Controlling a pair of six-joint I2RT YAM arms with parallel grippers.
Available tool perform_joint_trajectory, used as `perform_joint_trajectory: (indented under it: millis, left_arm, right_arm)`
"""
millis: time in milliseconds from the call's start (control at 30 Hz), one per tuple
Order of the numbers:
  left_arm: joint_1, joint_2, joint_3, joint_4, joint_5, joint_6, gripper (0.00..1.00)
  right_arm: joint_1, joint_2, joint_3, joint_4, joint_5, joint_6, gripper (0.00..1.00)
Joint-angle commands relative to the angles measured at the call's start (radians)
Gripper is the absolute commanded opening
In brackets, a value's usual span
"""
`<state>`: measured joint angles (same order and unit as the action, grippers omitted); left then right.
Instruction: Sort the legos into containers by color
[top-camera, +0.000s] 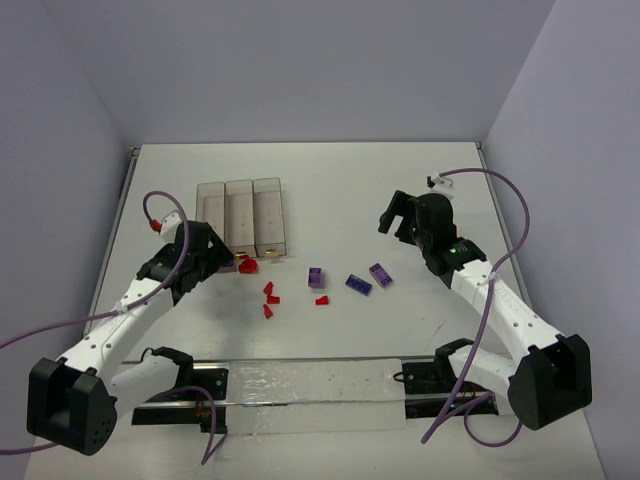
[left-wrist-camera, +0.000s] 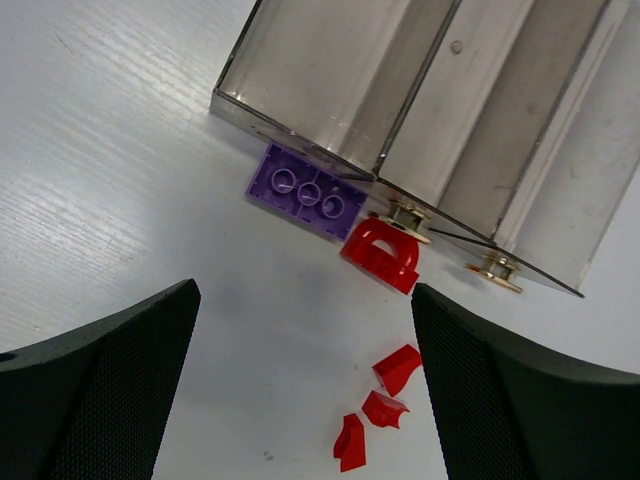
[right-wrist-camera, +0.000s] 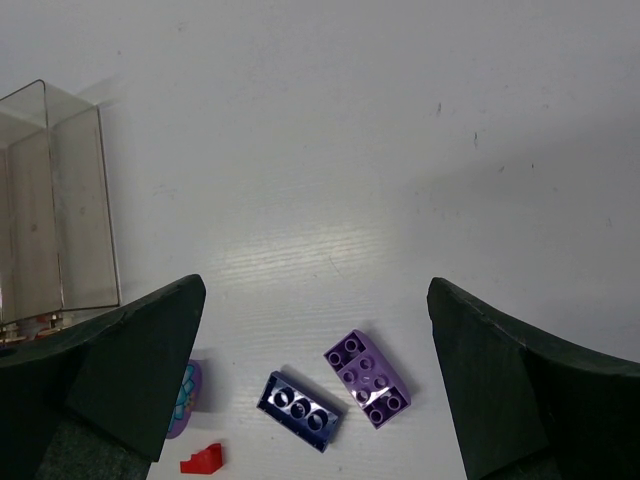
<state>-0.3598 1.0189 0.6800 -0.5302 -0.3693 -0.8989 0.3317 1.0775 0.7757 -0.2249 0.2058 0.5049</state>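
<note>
Left fingers (left-wrist-camera: 100, 400) are spread wide with nothing between them, low over the table (left-wrist-camera: 120, 150) right at the near end of the bins (left-wrist-camera: 420, 90). In the left wrist view a purple brick (left-wrist-camera: 305, 192) sits at 12 o'clock, touching the foot of the bin wall. A red arch piece (left-wrist-camera: 382, 255) is just beside it at 1 o'clock. Three small red bits (left-wrist-camera: 383, 408) lie around 5 o'clock, and two little gold round pieces (left-wrist-camera: 405, 215) are tucked against the bin ends.

Right fingers (right-wrist-camera: 530, 400) are released and empty too, held up off the table. Its camera has a dark purple brick (right-wrist-camera: 300, 410) and a light purple brick (right-wrist-camera: 367, 378) at 6 o'clock. From overhead the bins are at about 11 o'clock on the table, with the loose bricks strung from there toward the middle. None of the bricks I can see is in a bin, so I'd say the sorting has barely begun.

Stuff that worries me from here:
- That purple brick is hard against the bin. If I come straight down, the far finger probably lands on the bin rim or shoves the whole row away.
- With the fingers this wide, closing could sweep in the red arch piece as well, and then two colours go in one bin.
- The red bits are tiny and wedge-shaped. I'd expect them to squirt out sideways under a pinch and scatter the rest.
</note>
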Motion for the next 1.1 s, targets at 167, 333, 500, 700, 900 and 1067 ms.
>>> perform_joint_trajectory:
  millis: [167, 333, 500, 700, 900, 1067]
  left_arm:
    - [-0.007, 0.102, 0.047, 0.127, -0.022, 0.035, 0.94]
    - [-0.007, 0.151, 0.065, 0.212, 0.017, 0.063, 0.94]
    - [-0.007, 0.208, 0.085, 0.247, 0.026, 0.082, 0.94]
    - [-0.007, 0.271, 0.121, 0.289, 0.036, 0.114, 0.94]
    - [-0.007, 0.338, 0.16, 0.319, 0.046, 0.145, 0.94]
    - [-0.007, 0.388, 0.186, 0.345, 0.068, 0.161, 0.95]
  right_arm:
    - [0.01, -0.01, -0.008, 0.028, 0.019, 0.007, 1.0]
    - [0.01, -0.013, -0.004, 0.028, 0.02, 0.0, 1.0]
    - [0.01, -0.016, -0.006, 0.021, 0.024, -0.001, 1.0]
    - [0.01, -0.017, -0.009, 0.02, 0.024, -0.004, 1.0]
    - [0.01, -0.021, -0.004, 0.012, 0.031, -0.01, 1.0]
    - [0.01, -0.026, -0.007, 0.006, 0.034, -0.009, 1.0]
